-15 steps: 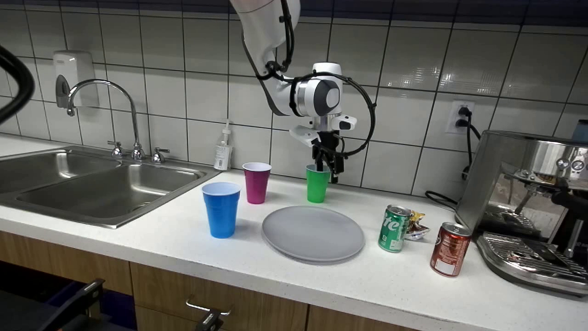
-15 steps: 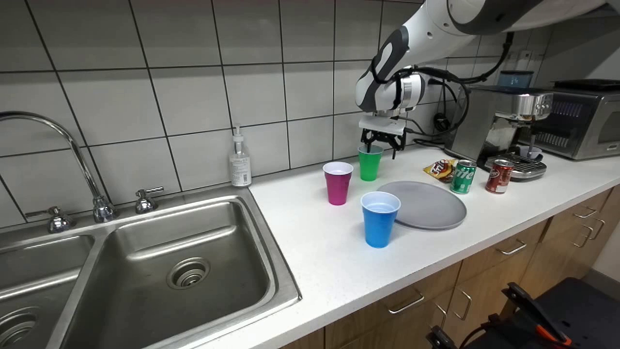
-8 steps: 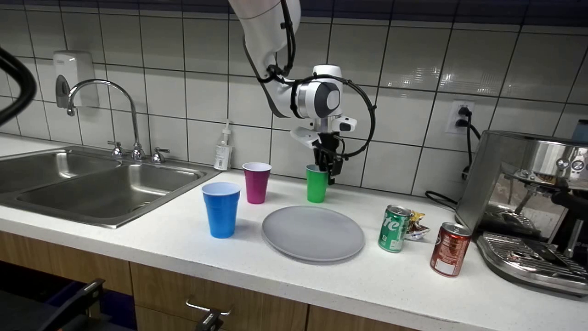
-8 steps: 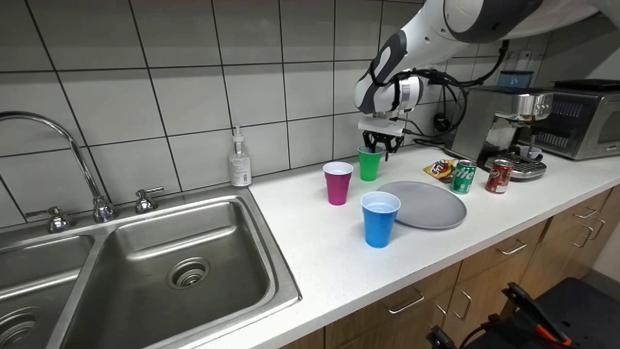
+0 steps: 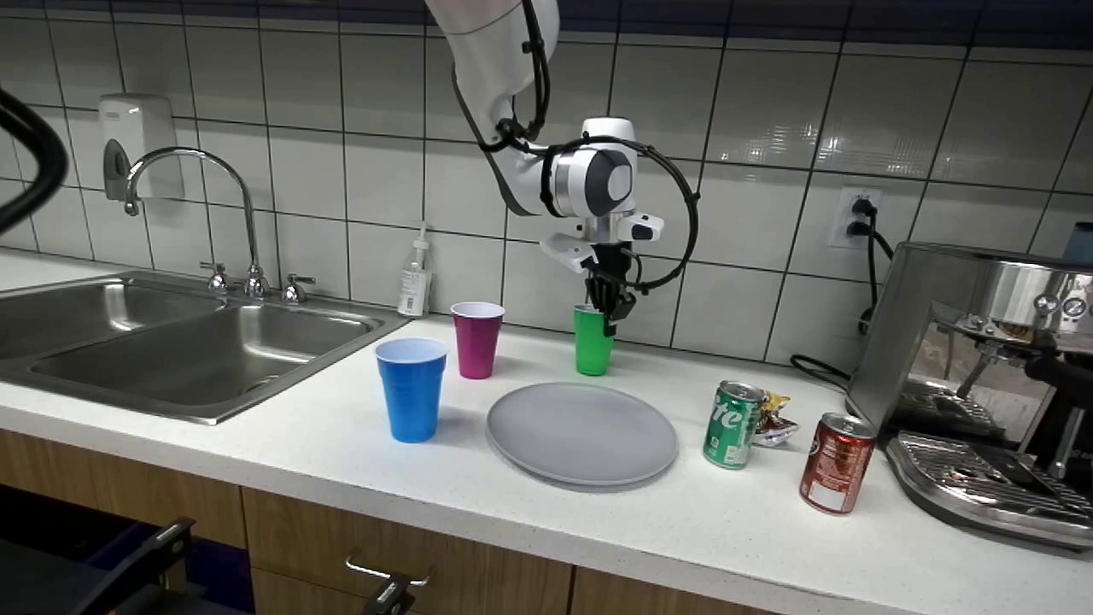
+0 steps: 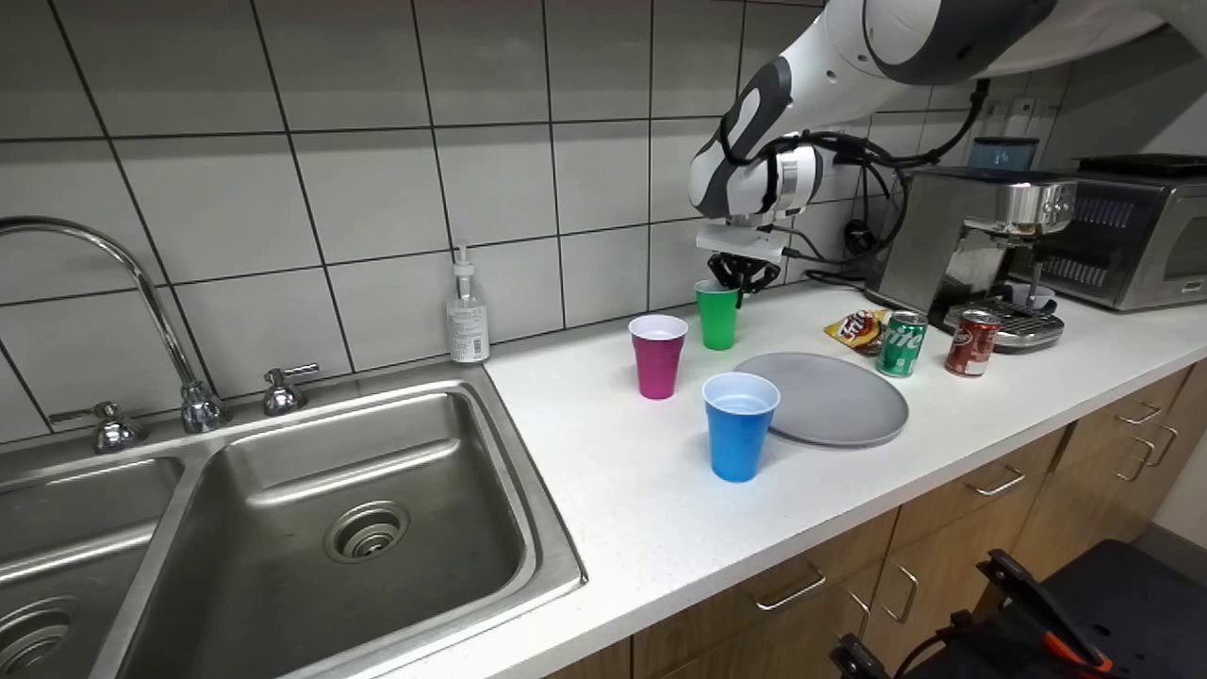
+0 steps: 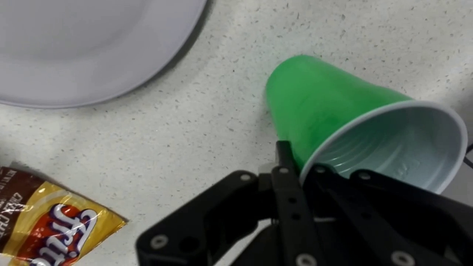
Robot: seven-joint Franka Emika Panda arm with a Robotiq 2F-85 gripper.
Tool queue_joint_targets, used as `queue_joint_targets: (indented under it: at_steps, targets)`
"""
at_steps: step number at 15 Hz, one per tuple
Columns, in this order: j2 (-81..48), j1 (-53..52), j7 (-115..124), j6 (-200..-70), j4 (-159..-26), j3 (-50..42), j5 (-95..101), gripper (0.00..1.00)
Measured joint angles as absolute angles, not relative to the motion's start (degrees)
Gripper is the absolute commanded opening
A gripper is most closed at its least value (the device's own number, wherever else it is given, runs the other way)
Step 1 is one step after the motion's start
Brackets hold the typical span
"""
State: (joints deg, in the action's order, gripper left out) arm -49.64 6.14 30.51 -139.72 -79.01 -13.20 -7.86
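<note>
- The upright green cup (image 7: 325, 92) is pinched by its wall in the end effector (image 7: 301, 166), gripped from inside and outside.
- In an exterior view, the grey plate (image 5: 582, 434) is seen on the counter (image 5: 751, 530), below the end effector.
- The magenta cup (image 5: 476, 343) and the blue cup (image 5: 412, 393) are seen to its left there.
- In the wrist view, the snack bag (image 7: 55, 221) is seen left of it.
</note>
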Motion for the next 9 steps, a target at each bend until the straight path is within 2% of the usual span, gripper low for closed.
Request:
queue_joint_targets:
  at_steps: [9]
  targets:
    - [-47.22, 6.26, 30.51, -140.12, -80.88, -13.24, -7.86, 0.01]
